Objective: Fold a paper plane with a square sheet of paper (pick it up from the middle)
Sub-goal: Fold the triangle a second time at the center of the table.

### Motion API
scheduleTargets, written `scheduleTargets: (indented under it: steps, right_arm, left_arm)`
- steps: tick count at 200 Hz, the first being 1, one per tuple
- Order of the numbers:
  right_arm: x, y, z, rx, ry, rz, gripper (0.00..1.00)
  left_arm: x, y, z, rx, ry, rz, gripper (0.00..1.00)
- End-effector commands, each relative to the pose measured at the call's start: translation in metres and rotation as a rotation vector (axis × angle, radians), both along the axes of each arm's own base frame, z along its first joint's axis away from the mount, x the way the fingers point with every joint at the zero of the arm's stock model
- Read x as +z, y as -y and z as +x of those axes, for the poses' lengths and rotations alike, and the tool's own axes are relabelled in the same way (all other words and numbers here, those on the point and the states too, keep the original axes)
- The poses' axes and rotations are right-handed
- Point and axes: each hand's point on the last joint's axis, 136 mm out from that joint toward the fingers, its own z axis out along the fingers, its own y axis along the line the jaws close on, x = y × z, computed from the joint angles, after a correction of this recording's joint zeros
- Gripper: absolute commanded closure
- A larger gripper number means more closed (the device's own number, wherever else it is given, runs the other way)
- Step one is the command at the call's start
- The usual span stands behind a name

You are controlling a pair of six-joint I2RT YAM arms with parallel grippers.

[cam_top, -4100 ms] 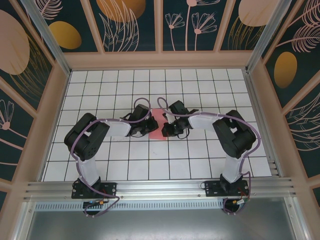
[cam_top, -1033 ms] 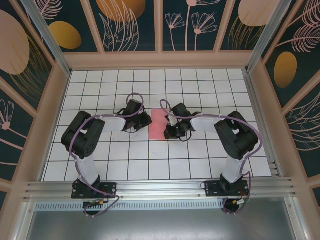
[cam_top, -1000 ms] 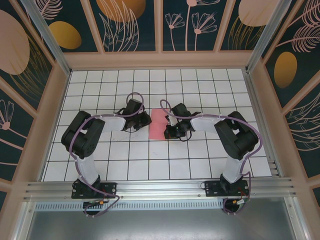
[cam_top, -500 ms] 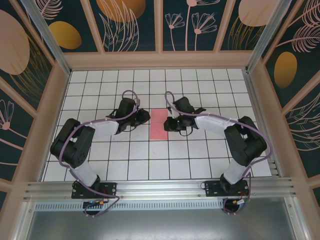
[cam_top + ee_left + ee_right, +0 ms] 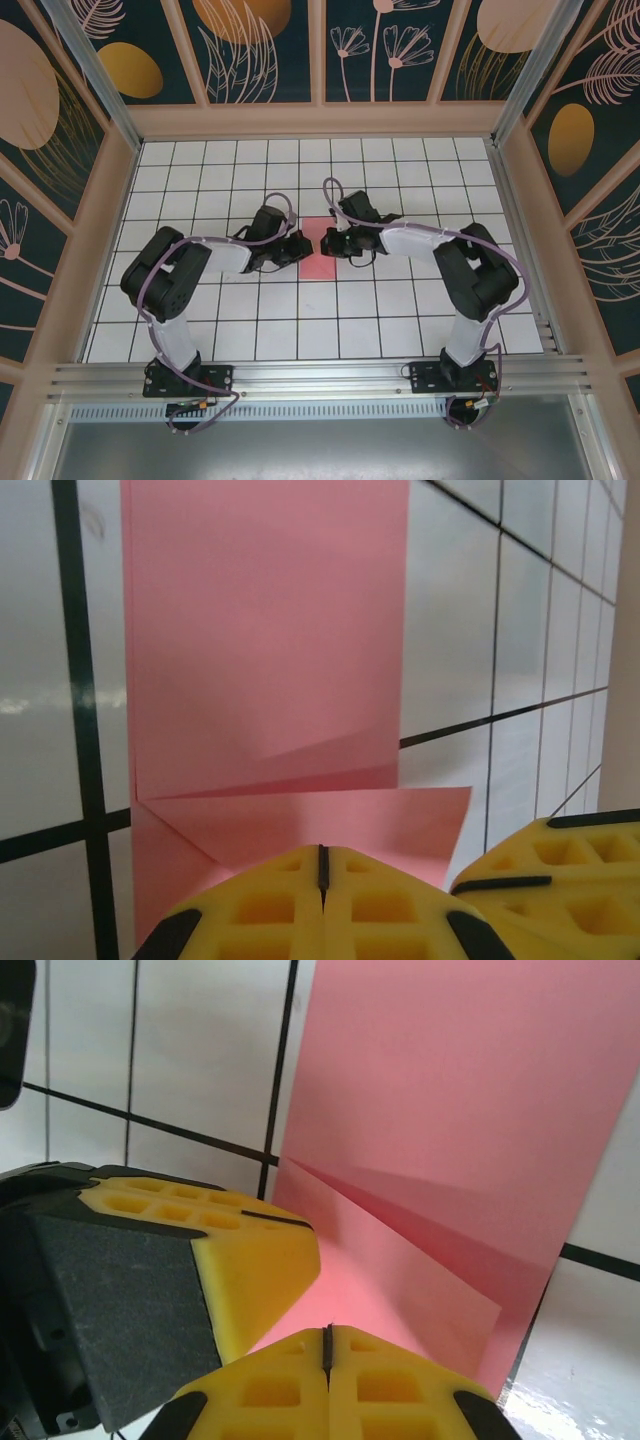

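dead centre of the white grid-tiled counter (image 5: 400,300) lies the thin pink square sheet of paper (image 5: 320,265), doubled into a narrow strip, with a raised fold across its middle by the claws. left claw (image 5: 322,865) is clenched, tips together, sitting right at the middle. right claw (image 5: 327,1345) is clenched too, nose to nose with it. whether either pinches any paper, i can't tell. reads like crease-pressing. to do it well: push straight down, slide along the fold rather than across, keep the fold straight, and don't let the strip skid.
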Motion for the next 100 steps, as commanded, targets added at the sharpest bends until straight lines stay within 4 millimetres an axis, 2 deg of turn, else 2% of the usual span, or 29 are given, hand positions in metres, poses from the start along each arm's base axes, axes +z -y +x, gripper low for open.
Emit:
scheduleTargets:
  steps: [1,27,100]
  right_arm:
    - [-0.008,-0.006,-0.009,0.04,-0.031,-0.01,0.98]
    - [-0.014,-0.006,-0.017,0.068,-0.044,-0.042,0.98]
    - [-0.04,0.013,-0.036,0.076,-0.089,-0.143,0.98]
  left_arm:
    - [-0.003,0.007,0.001,-0.008,-0.009,-0.007,0.97]
    - [-0.003,0.006,0.007,0.015,-0.006,0.013,0.97]
    - [-0.042,-0.019,-0.001,0.076,-0.105,0.178,0.97]
